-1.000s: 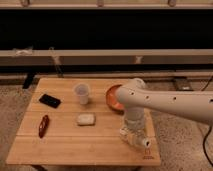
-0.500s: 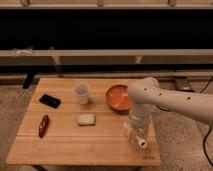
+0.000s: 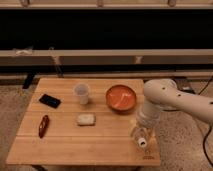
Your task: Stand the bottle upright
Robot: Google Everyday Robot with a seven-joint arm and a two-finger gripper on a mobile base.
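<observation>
My gripper is at the front right of the wooden table (image 3: 75, 145). Its white round part is toward the front edge. My gripper (image 3: 142, 131) points down from the white arm (image 3: 170, 97). I cannot tell whether there is a bottle under it.
An orange bowl (image 3: 120, 97) stands just behind the gripper. A translucent white cup (image 3: 82, 93) stands mid-table, and a small white block (image 3: 86, 119) lies in front of it. A black phone (image 3: 50, 100) and a slim dark-red object (image 3: 44, 125) lie at the left.
The arm's elbow has swung to the right and uncovered the orange bowl. The gripper has stayed over the front right of the table and is at about the same height.
</observation>
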